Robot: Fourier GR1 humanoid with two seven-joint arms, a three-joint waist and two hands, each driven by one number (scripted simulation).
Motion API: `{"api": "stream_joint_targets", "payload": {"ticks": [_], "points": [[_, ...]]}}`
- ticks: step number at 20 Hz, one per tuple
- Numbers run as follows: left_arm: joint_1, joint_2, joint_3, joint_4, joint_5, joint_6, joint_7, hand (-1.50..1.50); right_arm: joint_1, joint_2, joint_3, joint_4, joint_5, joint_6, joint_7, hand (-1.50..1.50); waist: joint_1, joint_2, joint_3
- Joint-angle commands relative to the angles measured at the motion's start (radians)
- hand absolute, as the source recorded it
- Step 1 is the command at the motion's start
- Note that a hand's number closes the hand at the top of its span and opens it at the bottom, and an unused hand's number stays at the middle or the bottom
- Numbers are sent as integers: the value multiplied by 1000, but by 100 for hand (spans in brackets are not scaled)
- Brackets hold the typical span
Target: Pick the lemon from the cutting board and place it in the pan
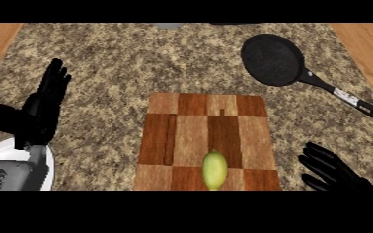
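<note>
Lemon (214, 170), pale yellow-green, at cutting board (206, 140) near edge. Pan (273, 59) far right. Left hand (44, 106) and right hand (329, 170): fingers straight, holding nothing.

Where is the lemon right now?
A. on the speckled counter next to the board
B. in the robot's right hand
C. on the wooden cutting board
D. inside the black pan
C: the lemon lies on the near end of the cutting board, while the pan holds nothing and the right hand is open beside the board.
</note>
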Motion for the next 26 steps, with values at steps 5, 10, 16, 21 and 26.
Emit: {"api": "stream_joint_targets", "payload": {"ticks": [5, 10, 16, 21, 26], "points": [[-50, 28, 32, 2, 5, -12, 46, 0, 405, -139, -60, -346, 321, -80, 197, -150, 6, 4, -4], [-27, -36, 1, 31, -15, -18, -20, 0, 535, -143, -97, -616, 479, -28, 366, -150, 32, 10, -4], [-48, -7, 18, 52, -11, -55, -14, 0, 491, -122, -15, -615, 574, -45, 438, -150, 52, 16, -7], [-95, -50, -16, 66, -48, -20, 4, 0, 472, -163, 98, -573, 622, 8, 460, -150, 52, 16, -7], [-69, -54, -27, 27, -50, -24, 11, 0, 426, -157, 170, -529, 678, 8, 510, -150, 62, 11, -7]]}}
